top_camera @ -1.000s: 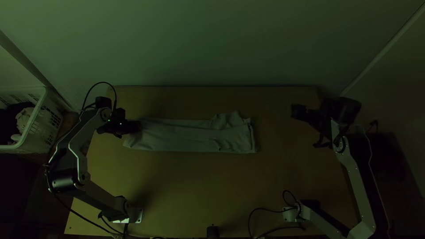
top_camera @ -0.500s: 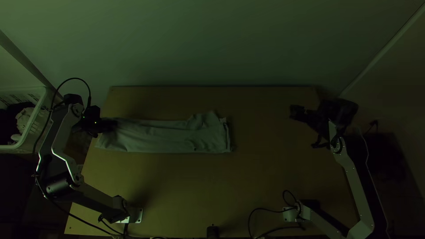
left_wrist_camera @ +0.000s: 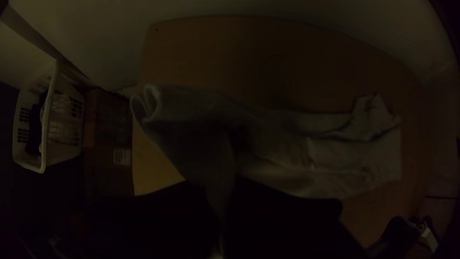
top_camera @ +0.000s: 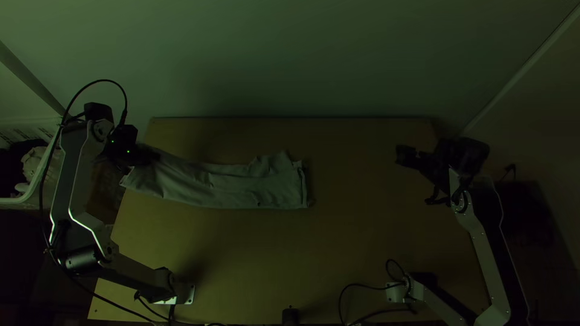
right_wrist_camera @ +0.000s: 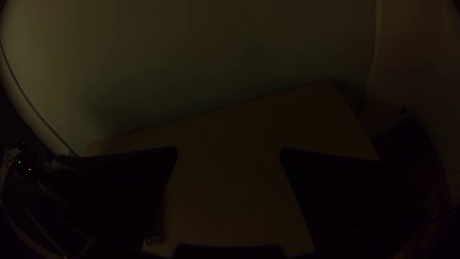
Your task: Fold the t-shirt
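A: Item one, the article itself?

B: T-shirt (top_camera: 241, 188), one, pale. Laid as a long narrow strip, several layers at the ends, running from the left part of the frame to the centre. Creased along its length; a small flap stands out from its upper edge near the right end.

A: Resting on?

B: Worktop (top_camera: 272, 253), light wood. The strip's left end comes to the worktop's left edge.

A: Item two, the left claw (top_camera: 155, 157)?

B: Left of the frame, over that left end of the t-shirt. Clamped on the cloth: in the left wrist view a fold of it runs down between the two dark fingers. The end is lifted clear of the wood.

A: Item three, the right claw (top_camera: 401, 154)?

B: Right of the frame, level with the strip but well apart from it. Fingers wide apart, bare wood seen between them in the right wrist view.

A: Sundries?

B: Basket (left_wrist_camera: 63, 128), one, white, slotted, left edge of the top view, holding dark and pale cloth. Cardboard box (left_wrist_camera: 108, 122), one, with a pale label (left_wrist_camera: 122, 157), between basket and worktop.
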{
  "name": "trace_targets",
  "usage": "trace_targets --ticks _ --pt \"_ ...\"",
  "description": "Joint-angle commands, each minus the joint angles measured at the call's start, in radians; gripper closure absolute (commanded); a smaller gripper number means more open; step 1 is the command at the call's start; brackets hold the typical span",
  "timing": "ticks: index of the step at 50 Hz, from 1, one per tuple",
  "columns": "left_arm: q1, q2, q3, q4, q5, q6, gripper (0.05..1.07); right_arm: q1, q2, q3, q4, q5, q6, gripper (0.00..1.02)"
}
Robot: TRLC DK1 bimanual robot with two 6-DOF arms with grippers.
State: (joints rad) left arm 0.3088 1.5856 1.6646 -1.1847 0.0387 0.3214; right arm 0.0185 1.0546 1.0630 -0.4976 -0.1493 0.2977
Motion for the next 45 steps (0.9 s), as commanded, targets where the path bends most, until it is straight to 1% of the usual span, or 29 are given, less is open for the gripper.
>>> trace_targets --ticks 1,6,14,20,36,45 --pt "-0.065 -0.033 0.057 -0.050 -0.040 -0.019 1.04 -0.003 -0.019 -0.023 0.011 -0.004 -0.006 0.04" --pt "-0.142 -0.033 0.066 -0.059 -0.105 -0.048 1.04 -0.003 -0.024 -0.023 0.011 -0.004 -0.002 0.04" --pt "-0.267 -0.026 0.098 -0.092 -0.161 -0.087 1.04 -0.005 -0.025 -0.029 0.016 -0.004 0.014 0.04" --pt "-0.367 0.011 0.149 -0.139 -0.197 -0.139 1.04 -0.005 -0.028 -0.038 0.030 -0.004 0.017 0.04" --pt "-0.596 0.197 0.356 -0.245 -0.220 -0.280 1.04 -0.009 -0.041 -0.078 0.050 -0.004 0.024 0.04" --pt "-0.711 0.313 0.457 -0.254 -0.221 -0.340 1.04 -0.025 -0.048 -0.089 0.059 -0.004 0.023 0.04"
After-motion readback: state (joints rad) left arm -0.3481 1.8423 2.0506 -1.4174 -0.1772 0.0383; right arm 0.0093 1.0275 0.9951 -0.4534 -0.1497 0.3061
